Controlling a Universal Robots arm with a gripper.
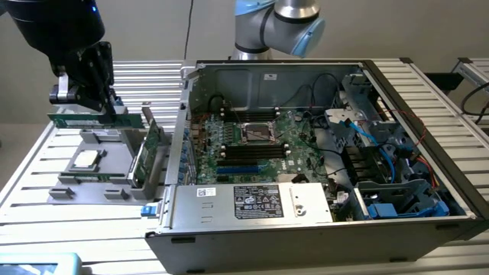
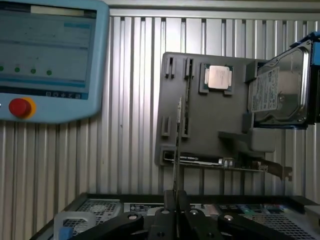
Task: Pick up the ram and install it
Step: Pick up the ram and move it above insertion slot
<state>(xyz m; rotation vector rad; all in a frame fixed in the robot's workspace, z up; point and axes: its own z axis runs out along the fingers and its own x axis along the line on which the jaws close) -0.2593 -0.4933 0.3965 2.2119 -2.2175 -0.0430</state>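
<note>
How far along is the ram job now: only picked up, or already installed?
Done: pickup. In hand: the gripper holds the long thin green ram stick above the grey plastic holder. Left: it is not in the black memory slots of the open metal computer case.

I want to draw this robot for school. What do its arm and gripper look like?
The arm is a round silvery-grey tube with light blue caps on its joints. The gripper is black and chunky, with slim black fingers and small silver screws on their links.
</note>
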